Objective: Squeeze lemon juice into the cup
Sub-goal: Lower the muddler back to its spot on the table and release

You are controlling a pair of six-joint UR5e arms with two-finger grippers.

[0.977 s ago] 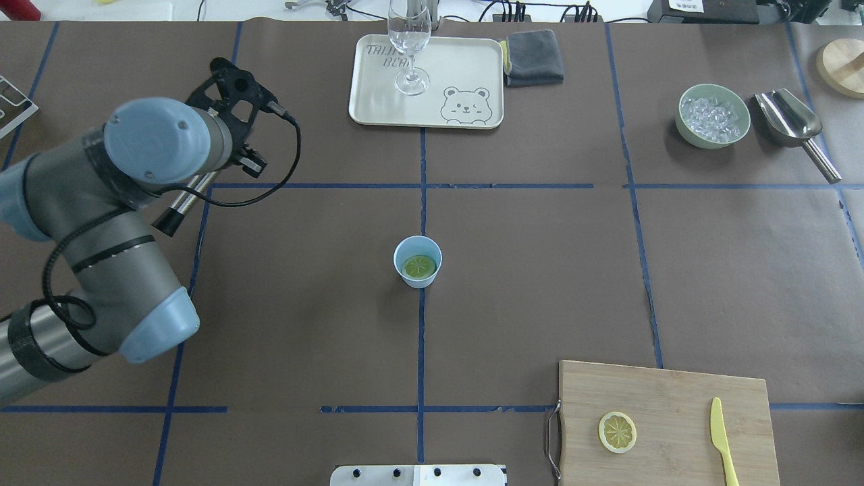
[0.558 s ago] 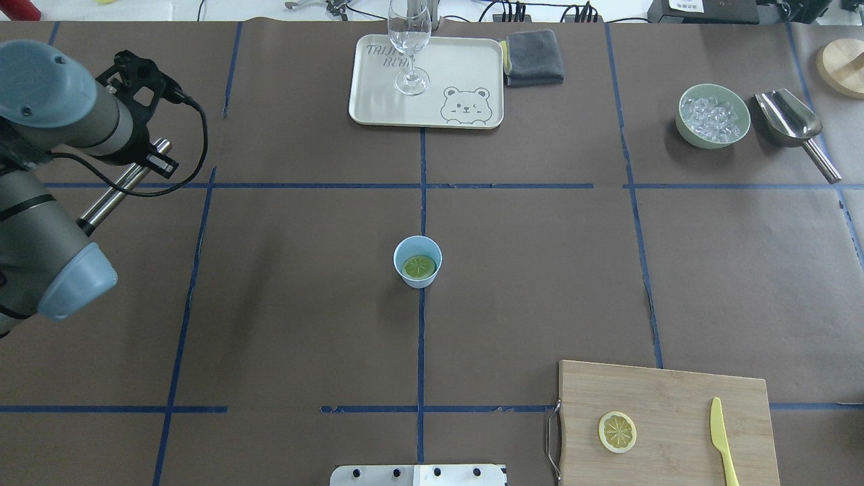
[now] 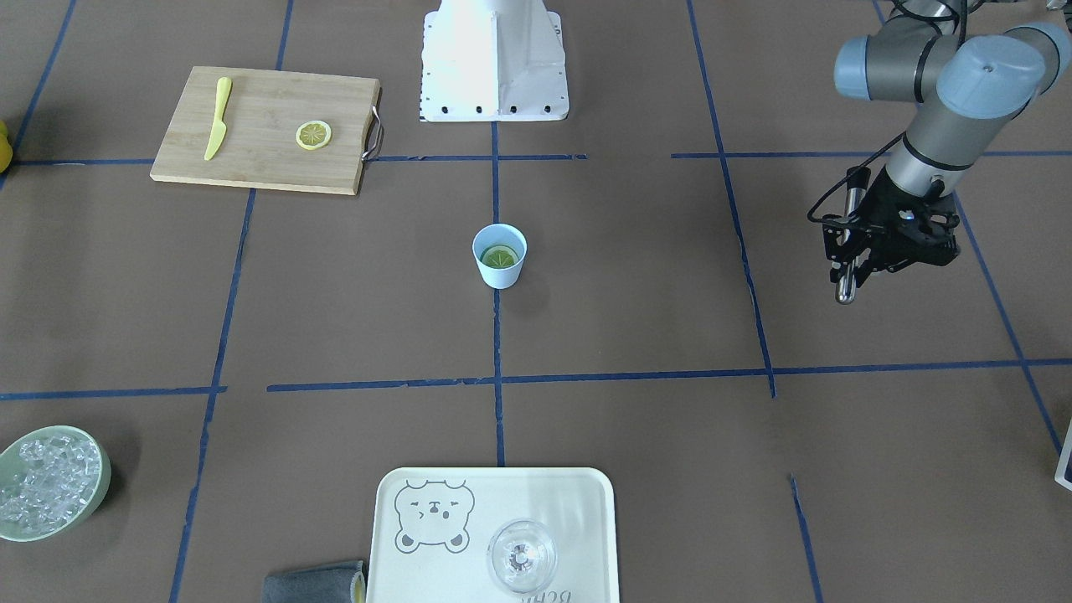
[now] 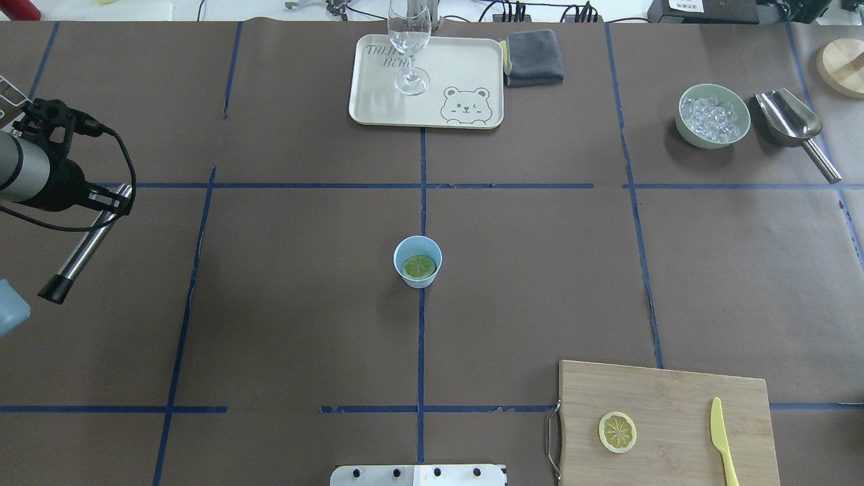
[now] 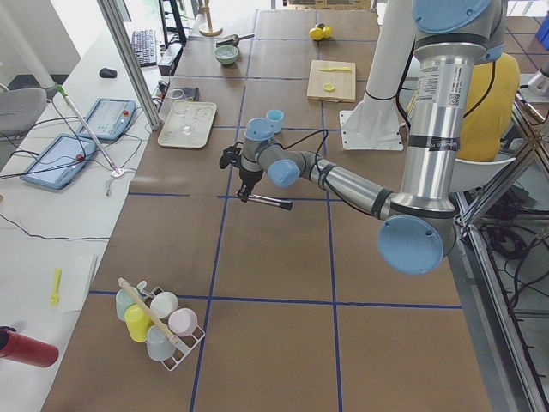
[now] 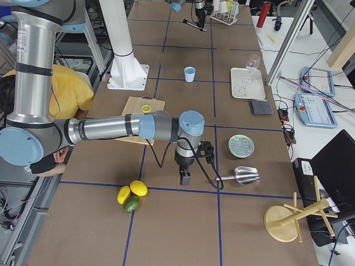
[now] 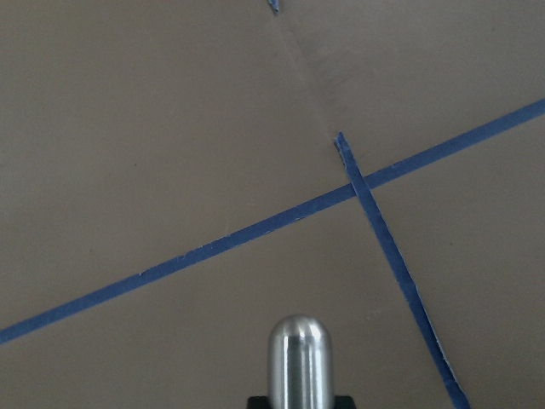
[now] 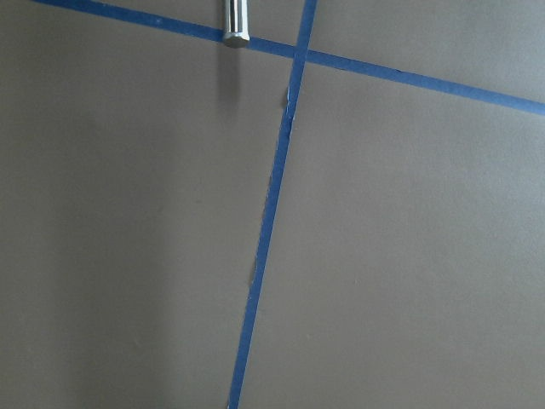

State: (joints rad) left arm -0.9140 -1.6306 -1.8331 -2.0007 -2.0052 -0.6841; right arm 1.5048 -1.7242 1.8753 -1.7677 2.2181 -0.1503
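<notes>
Mostly cropped at the overhead view's 9 o'clock edge, the left gripper (image 4: 106, 197) has its jaws clamped on a steel rod (image 4: 79, 256). At the bench's centre, the lime slice (image 4: 418, 266) lies inside the cup (image 4: 420, 283), partly shaded. The right gripper (image 6: 185, 178) shows only from the side; I cannot tell how its jaws stand.

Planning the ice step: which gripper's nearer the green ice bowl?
Right. The right gripper hangs close to the ice bowl, by the scoop's handle end. The left gripper, holding a metal rod, is at the far end of the table, beyond the cup.
</notes>
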